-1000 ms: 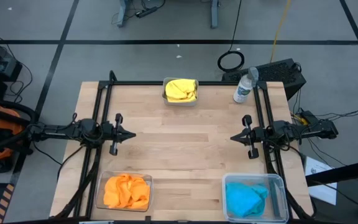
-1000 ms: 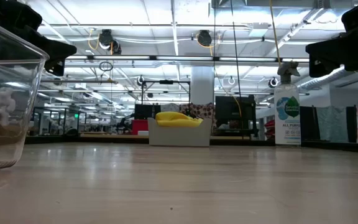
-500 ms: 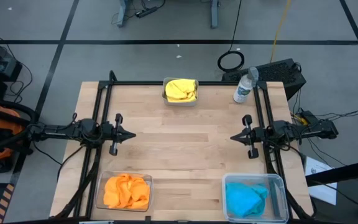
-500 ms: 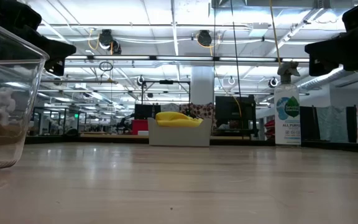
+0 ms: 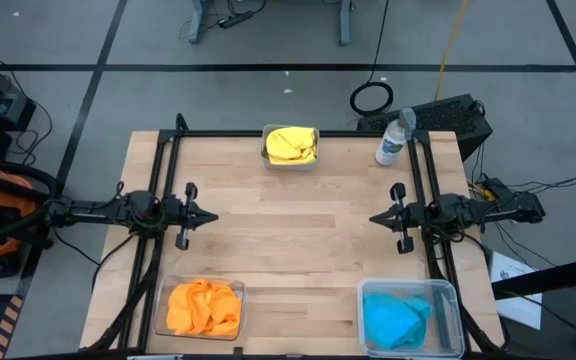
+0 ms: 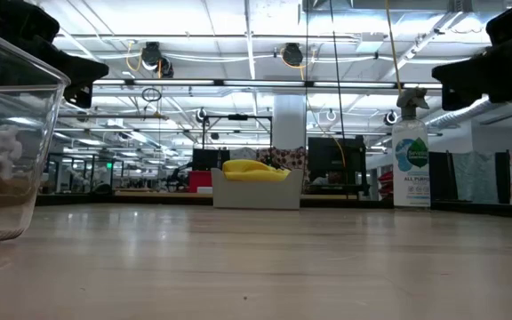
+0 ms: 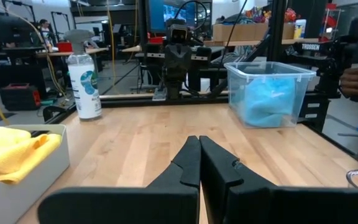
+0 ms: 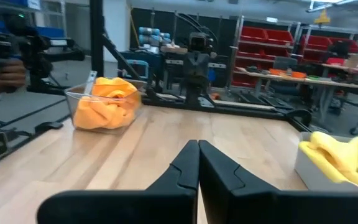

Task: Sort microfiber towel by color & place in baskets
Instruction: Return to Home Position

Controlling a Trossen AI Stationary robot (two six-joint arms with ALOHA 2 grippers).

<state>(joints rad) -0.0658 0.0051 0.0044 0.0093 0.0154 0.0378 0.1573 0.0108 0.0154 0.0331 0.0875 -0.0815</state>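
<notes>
**Operator:** What is sitting where across the table [image 5: 288,235], reading from its left edge to its right?

**Technician:** The left gripper [image 5: 206,216] is hanging over the middle of the left edge, fingers pressed together on nothing. The orange cloths [image 5: 204,306] are lying heaped in the left clear bin [image 5: 159,312] at the near left corner. The yellow cloths [image 5: 290,143] are filling the grey bin [image 5: 290,164] at the middle of the far edge. The right gripper [image 5: 376,218] is hanging over the middle of the right edge, likewise clenched and empty. The blue cloths [image 5: 396,320] are lying in the right clear bin [image 5: 454,308] at the near right corner. A spray bottle [image 5: 393,138] is standing at the far right corner.

**Operator:** So sorting is looking complete. What is threatening it?

**Technician:** Only the retreat, in my judgement. Both clear bins are sitting close to the near edge, each on its own arm's side, so a low or wide swing is risking a nudge that tips one off. The bottle is standing just beside the right arm's rail and is looking easy to topple. The orange heap is rising past the rim, so a jolt is liable to spill a cloth.
</notes>
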